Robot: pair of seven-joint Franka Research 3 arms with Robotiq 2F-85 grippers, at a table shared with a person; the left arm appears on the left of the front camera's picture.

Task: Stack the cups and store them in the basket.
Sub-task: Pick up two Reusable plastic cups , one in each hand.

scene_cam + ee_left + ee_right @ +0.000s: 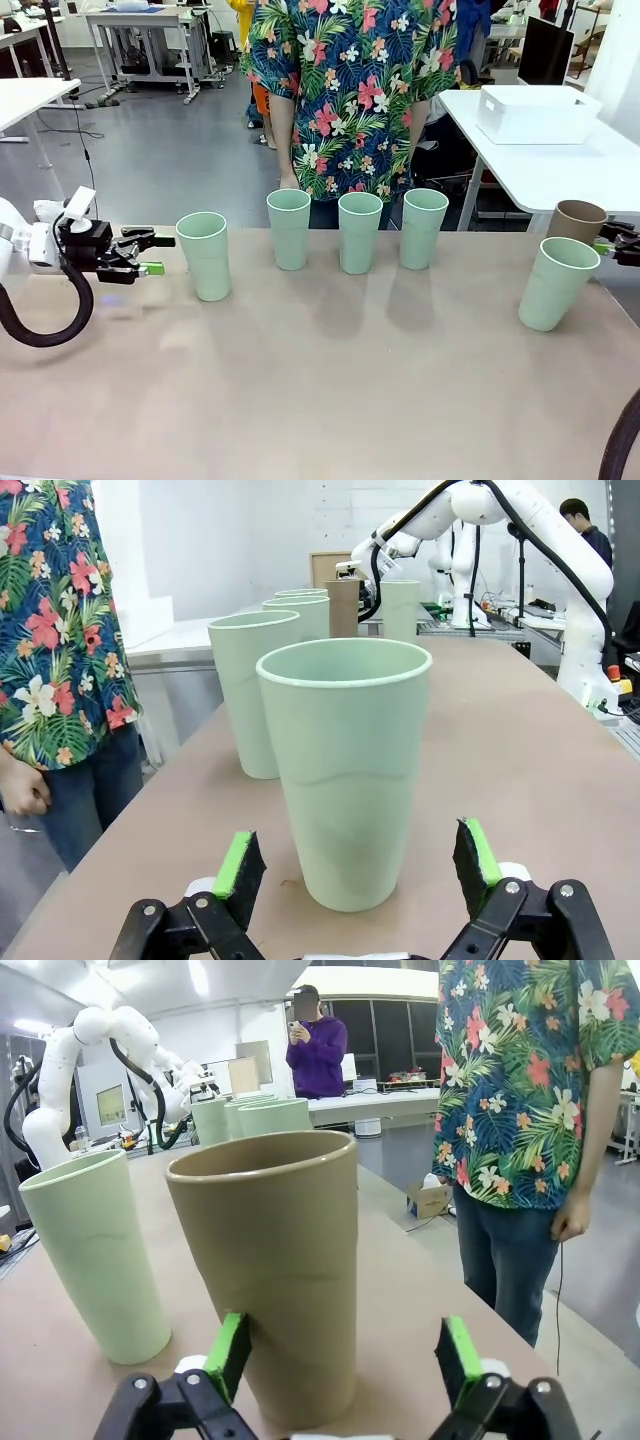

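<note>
Down at the near right of the surface [320,400], a lone mint cup [555,283] stands upright. Just behind it is the tan cup [577,220], and the right pincer [612,240] pokes in from the edge, jaws spread wide, gripping nothing. From its wrist, the tan cup sits right at the green pads [235,1345], too close to call a touch. Over on the left, the left pincer [152,254] is level with the leftmost mint cup [205,255]. It is wide open too and empty, the cup just ahead of its fingertips and clear of both. Further back, three more mint cups [360,232] line up upright near the far edge. Behind them stands a person in a floral shirt [350,90]. Farthest off, the white basket [535,112] sits on a second white surface [560,175], well apart from every cup.
</note>
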